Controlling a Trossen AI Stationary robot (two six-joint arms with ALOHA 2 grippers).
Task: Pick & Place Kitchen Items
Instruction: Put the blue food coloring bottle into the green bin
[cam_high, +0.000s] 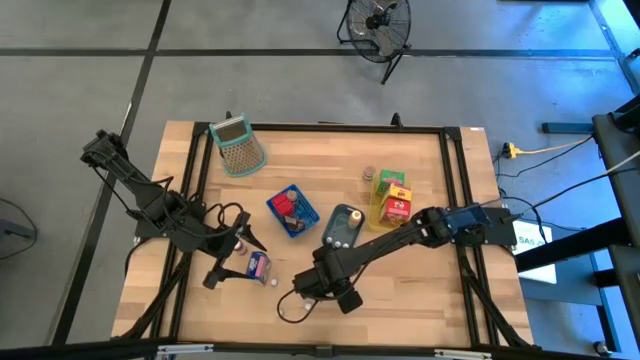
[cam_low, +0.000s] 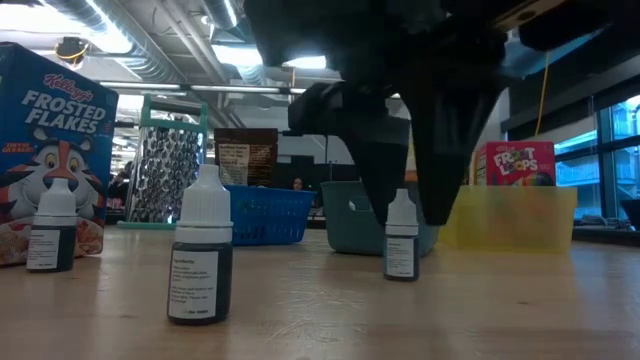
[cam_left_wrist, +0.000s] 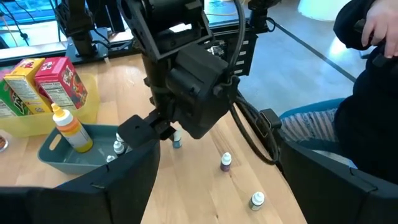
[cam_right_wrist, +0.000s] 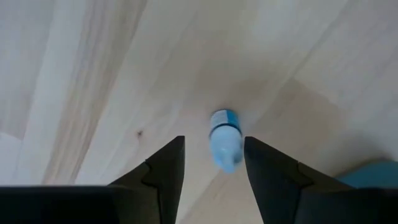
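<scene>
While the right gripper (cam_right_wrist: 214, 142) hangs low over the table's near edge, its fingers stand apart on either side of a small white-capped dropper bottle (cam_low: 401, 240). The bottle stands upright on the wood with a gap showing on at least one side, so I judge it bracketed but not yet pinched.

The left gripper (cam_high: 235, 260) waits with fingers spread wide and empty, near the Frosted Flakes box on the left half of the table.

Done so far, judging by what sits where:
- The teal tray (cam_left_wrist: 53, 152) holds an orange squeeze bottle (cam_left_wrist: 69, 129) and a couple of white-capped droppers.
- The yellow tray (cam_high: 381, 214) holds cereal boxes (cam_left_wrist: 40, 87).
- The blue basket (cam_high: 300, 226) holds red items.

Left to do:
- At least two more loose droppers stand on the wood near the front edge, one purple-bodied (cam_left_wrist: 226, 162) and one green-bodied (cam_left_wrist: 257, 200).
- A white-capped dropper beside the Frosted Flakes box is loose.
- A Frosted Flakes box (cam_low: 50, 150) stands loose at the front.
- The grater (cam_high: 238, 146) lies at the far left corner.

Roughly halfway, I guess. The step in hand is closing on this dropper and carrying it, likely to the teal tray
</scene>
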